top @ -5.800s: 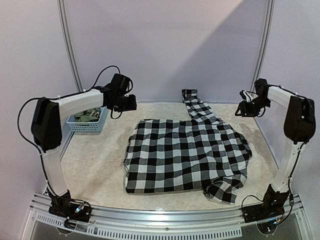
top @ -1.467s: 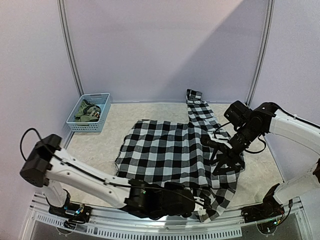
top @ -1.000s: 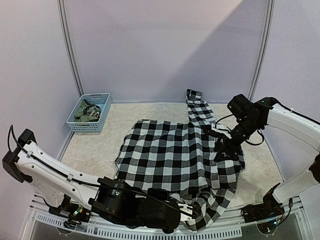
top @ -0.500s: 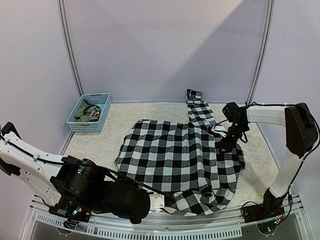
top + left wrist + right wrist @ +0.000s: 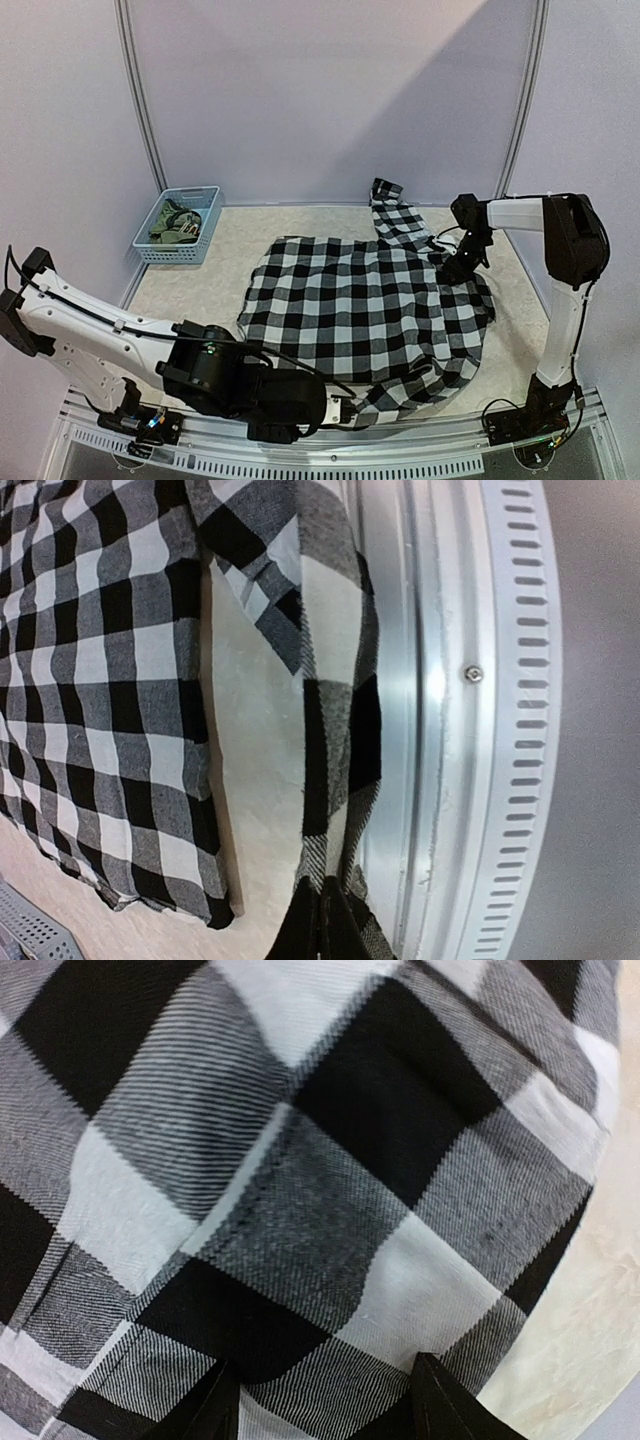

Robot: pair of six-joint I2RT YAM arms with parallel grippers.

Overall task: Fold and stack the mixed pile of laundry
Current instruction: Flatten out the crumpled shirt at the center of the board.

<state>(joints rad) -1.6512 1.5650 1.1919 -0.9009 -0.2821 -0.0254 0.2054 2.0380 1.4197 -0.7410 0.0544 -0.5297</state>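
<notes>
The black-and-white checked shirt [image 5: 365,310] lies spread over the middle of the table, one sleeve [image 5: 388,205] reaching to the back wall. My left gripper [image 5: 335,410] sits above the near edge, shut on a fold of the shirt's near sleeve. In the left wrist view the pinched cloth [image 5: 335,780] runs up from the left gripper [image 5: 322,890] beside the metal rail. My right gripper [image 5: 460,265] rests on the shirt's right shoulder. In the right wrist view its fingers [image 5: 215,1405] stand apart with checked cloth [image 5: 320,1210] flat between them. The olive-green shirt [image 5: 172,224] lies in the basket.
The light blue lattice basket [image 5: 200,245] stands at the back left corner. A slotted metal rail [image 5: 400,450] runs along the near edge, right next to the held sleeve [image 5: 440,680]. Bare tabletop [image 5: 190,290] shows left of the shirt.
My left arm has dragged the shirt's near sleeve leftward along the near edge. My right gripper has moved back and right onto the shoulder, and the shirt lies flatter.
</notes>
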